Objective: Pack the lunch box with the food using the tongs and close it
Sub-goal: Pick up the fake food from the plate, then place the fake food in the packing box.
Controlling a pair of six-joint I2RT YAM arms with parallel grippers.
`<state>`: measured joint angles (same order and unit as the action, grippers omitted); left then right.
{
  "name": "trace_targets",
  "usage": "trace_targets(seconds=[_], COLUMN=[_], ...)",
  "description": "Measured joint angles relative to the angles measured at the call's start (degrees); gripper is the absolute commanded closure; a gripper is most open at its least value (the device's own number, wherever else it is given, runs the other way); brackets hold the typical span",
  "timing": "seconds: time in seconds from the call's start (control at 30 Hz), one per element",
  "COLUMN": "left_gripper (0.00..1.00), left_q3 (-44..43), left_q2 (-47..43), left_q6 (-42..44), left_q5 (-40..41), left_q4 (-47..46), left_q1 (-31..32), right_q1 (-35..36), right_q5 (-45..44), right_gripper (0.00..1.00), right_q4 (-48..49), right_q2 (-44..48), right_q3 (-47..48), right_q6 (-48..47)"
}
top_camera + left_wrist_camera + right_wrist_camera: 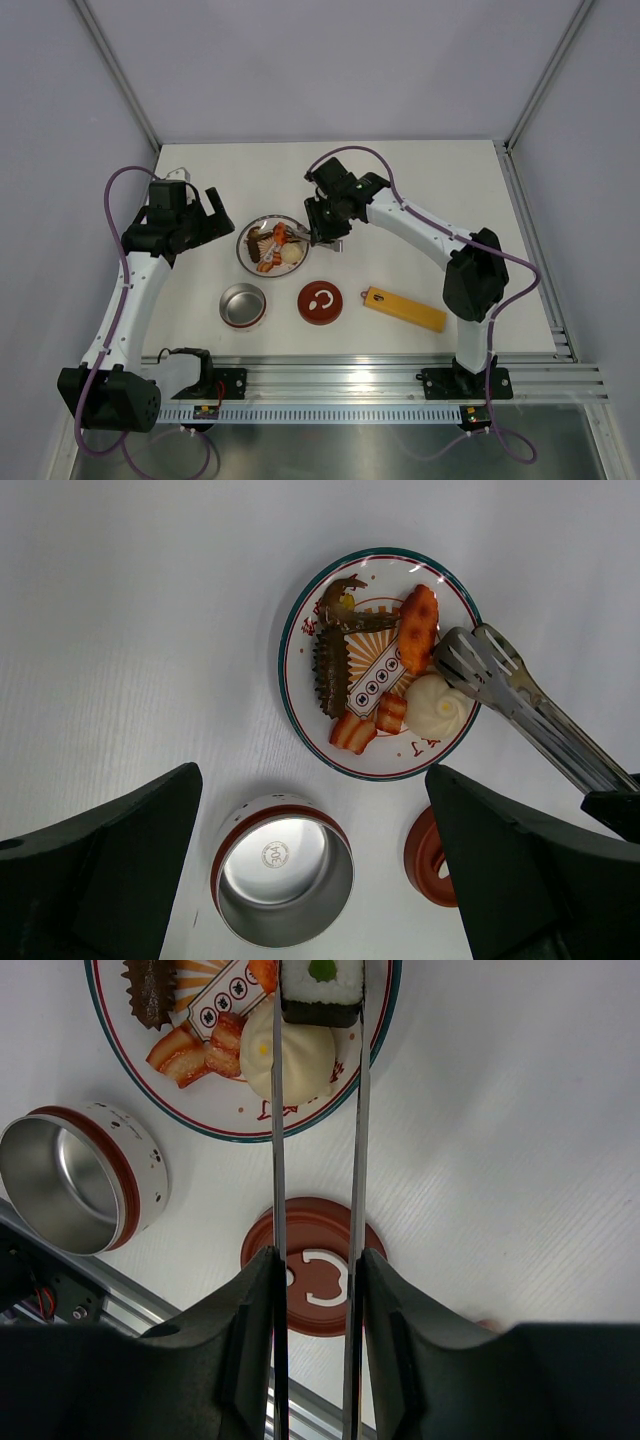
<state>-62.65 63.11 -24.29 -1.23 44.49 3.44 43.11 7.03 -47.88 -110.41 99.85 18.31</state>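
Observation:
The lunch box (243,305) (282,882) (75,1178) stands open and empty, steel inside, with its dark-red lid (319,301) (315,1278) lying to its right. Behind them a plate (300,705) holds the food: a brown piece (332,670), an orange piece (418,625), a cream bun (437,708) and striped pieces (352,732). My right gripper (317,1260) (325,225) is shut on the tongs (277,1160) (520,705), whose tips squeeze a dark-wrapped white roll (320,982) over the plate. My left gripper (312,770) (215,215) hangs open to the left of the plate, holding nothing.
A long yellow-orange bar (404,308) lies right of the lid. An aluminium rail (380,375) runs along the table's near edge. Grey enclosure walls stand at the left, back and right.

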Motion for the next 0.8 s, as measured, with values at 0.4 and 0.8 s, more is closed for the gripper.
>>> trace_targets(seconds=[0.4,0.8], left_gripper=[0.01,0.01], left_q3=[0.0,-1.8], left_q2=[0.0,0.0], left_q6=[0.1,0.0], left_q5=[1.3,2.6], left_q4=[0.0,2.1], left_q1=[0.0,0.0], right_q1=[0.7,4.7], right_q5=[0.0,0.0], right_gripper=[0.75,0.75], right_q4=[-0.8,-1.3], right_q2=[4.0,7.8], right_q3=[0.3,-0.3], right_q6=[-0.7,-2.1])
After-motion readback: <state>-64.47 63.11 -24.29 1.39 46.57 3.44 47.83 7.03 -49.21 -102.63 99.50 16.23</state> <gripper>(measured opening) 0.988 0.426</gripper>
